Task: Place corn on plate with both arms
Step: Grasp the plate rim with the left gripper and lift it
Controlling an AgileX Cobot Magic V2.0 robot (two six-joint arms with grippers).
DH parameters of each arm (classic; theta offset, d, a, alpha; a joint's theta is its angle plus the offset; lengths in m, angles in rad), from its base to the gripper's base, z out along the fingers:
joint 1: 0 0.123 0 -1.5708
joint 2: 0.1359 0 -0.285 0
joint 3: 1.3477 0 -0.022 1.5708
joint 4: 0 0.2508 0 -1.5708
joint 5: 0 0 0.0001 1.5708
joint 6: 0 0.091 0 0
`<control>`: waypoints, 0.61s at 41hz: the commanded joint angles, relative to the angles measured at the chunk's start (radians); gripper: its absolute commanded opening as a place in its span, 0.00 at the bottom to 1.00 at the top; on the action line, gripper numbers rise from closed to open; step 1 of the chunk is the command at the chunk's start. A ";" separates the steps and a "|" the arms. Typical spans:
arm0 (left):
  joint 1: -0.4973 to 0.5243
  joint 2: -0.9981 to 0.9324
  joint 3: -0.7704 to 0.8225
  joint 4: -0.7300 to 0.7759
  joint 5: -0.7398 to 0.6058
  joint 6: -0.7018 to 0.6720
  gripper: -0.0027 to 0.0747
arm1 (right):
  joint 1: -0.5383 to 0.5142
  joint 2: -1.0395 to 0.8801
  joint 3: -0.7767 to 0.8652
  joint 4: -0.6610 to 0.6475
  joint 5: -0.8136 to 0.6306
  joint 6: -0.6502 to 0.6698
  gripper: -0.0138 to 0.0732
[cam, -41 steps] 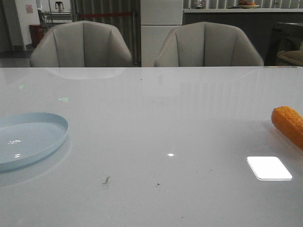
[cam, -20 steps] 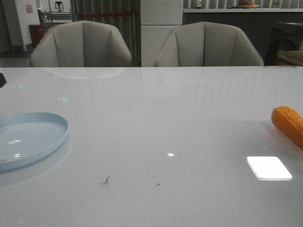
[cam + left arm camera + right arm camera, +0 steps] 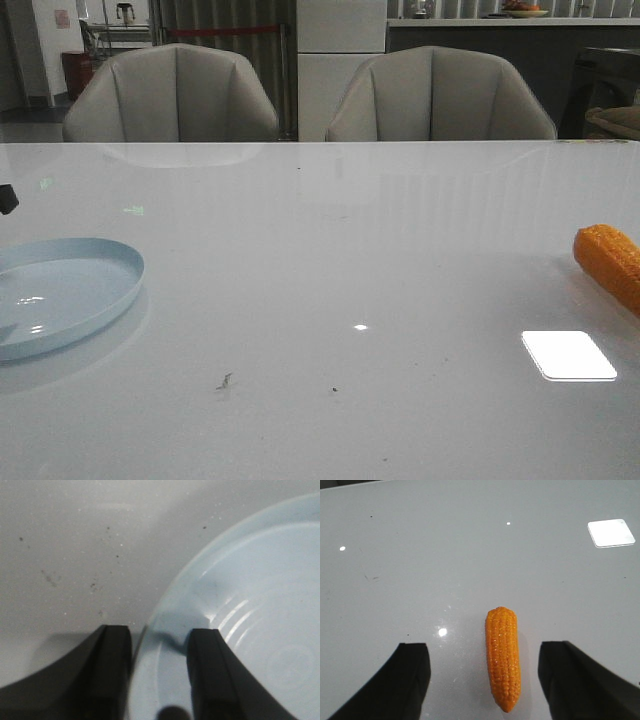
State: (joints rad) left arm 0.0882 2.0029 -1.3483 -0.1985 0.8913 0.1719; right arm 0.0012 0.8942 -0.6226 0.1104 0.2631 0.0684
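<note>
Left gripper (image 3: 159, 672) jaws apart, straddling the rim of the plate (image 3: 250, 605), one finger (image 3: 212, 675) inside, the other on the desk (image 3: 330, 260) side (contact unclear); plate sits at the desk's left edge; right gripper (image 3: 482, 680) wide open above the corn (image 3: 503, 657), fingers either side, not touching; corn lies flat at the right edge, well apart from the plate.
</note>
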 commanded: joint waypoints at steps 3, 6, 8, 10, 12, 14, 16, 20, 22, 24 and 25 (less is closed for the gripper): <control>0.000 -0.036 -0.023 -0.017 0.001 -0.010 0.15 | -0.005 -0.007 -0.038 -0.011 -0.067 -0.001 0.81; 0.000 -0.036 -0.025 -0.017 0.001 -0.010 0.17 | -0.005 -0.007 -0.038 -0.011 -0.067 -0.001 0.81; 0.000 -0.036 -0.033 -0.017 0.011 -0.010 0.17 | -0.005 -0.007 -0.038 -0.011 -0.067 -0.001 0.81; 0.000 -0.036 -0.044 -0.023 0.028 -0.010 0.15 | -0.005 -0.007 -0.038 -0.011 -0.067 -0.001 0.81; 0.000 -0.036 -0.065 -0.040 0.053 -0.010 0.15 | -0.005 -0.007 -0.038 -0.011 -0.067 -0.001 0.81; 0.000 -0.036 -0.098 -0.075 0.076 -0.001 0.15 | -0.005 -0.007 -0.038 -0.011 -0.067 -0.001 0.81; 0.000 -0.036 -0.131 -0.136 0.099 0.029 0.15 | -0.005 -0.007 -0.038 -0.011 -0.066 -0.001 0.81; -0.004 -0.036 -0.199 -0.276 0.139 0.087 0.15 | -0.005 -0.007 -0.038 -0.011 -0.066 -0.001 0.81; -0.016 -0.036 -0.236 -0.329 0.159 0.094 0.15 | -0.005 -0.007 -0.038 -0.011 -0.066 -0.001 0.81; -0.032 -0.036 -0.273 -0.358 0.169 0.095 0.15 | -0.005 -0.007 -0.038 -0.011 -0.066 -0.001 0.81; -0.045 -0.036 -0.287 -0.365 0.178 0.095 0.15 | -0.005 -0.007 -0.038 -0.011 -0.066 -0.001 0.81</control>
State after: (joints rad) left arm 0.0753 2.0188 -1.5533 -0.4538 1.0352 0.2533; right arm 0.0012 0.8942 -0.6226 0.1104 0.2647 0.0684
